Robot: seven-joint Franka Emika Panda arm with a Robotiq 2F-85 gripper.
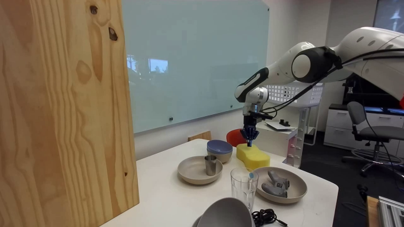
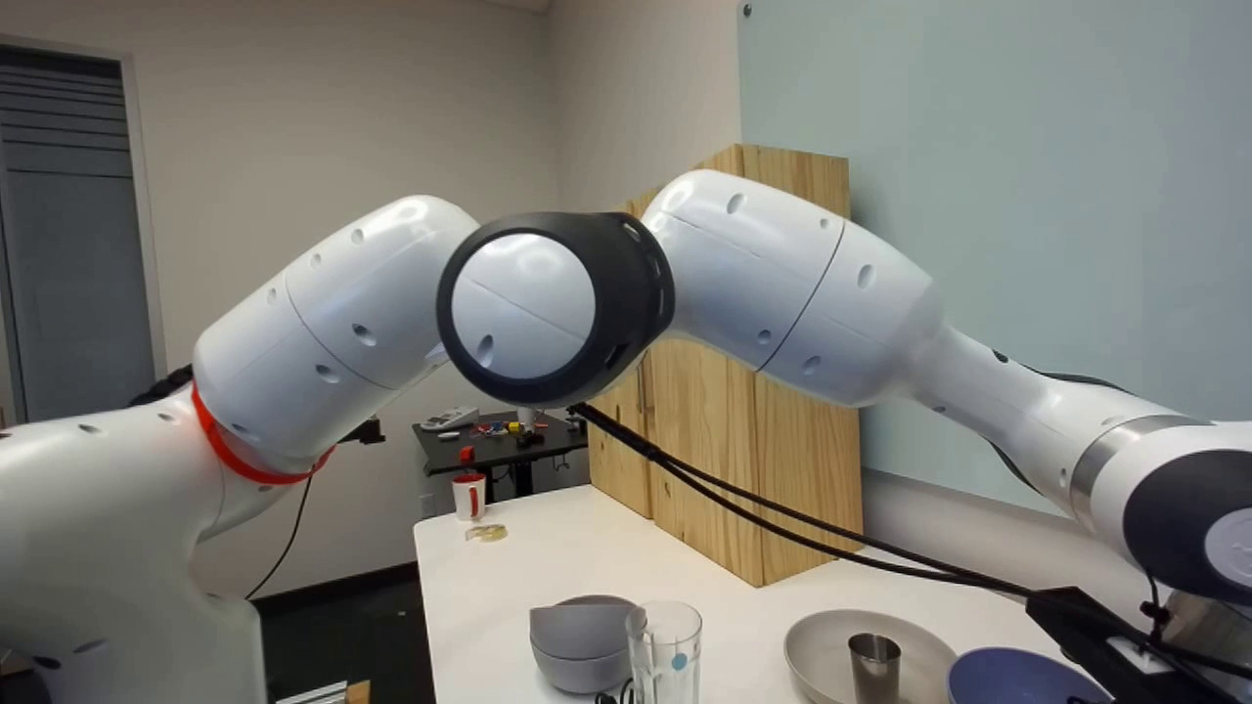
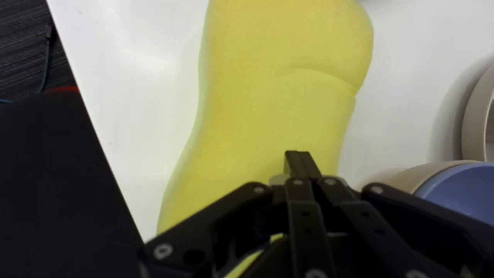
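On the bench (image 1: 164, 189), near its edge, we find a yellow sponge (image 1: 255, 158). The gripper (image 3: 298, 157), fingertips together, empty, stands at its top, contact unconfirmed. We judge a press or nudge in hand, next calling for light force.

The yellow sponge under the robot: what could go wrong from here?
The shut end effector is at or just over the sponge, so moving down might dent or shove it. The sponge lies near the edge of the table, so a shove could send it off. The stacked bowls stand close by and might get knocked.
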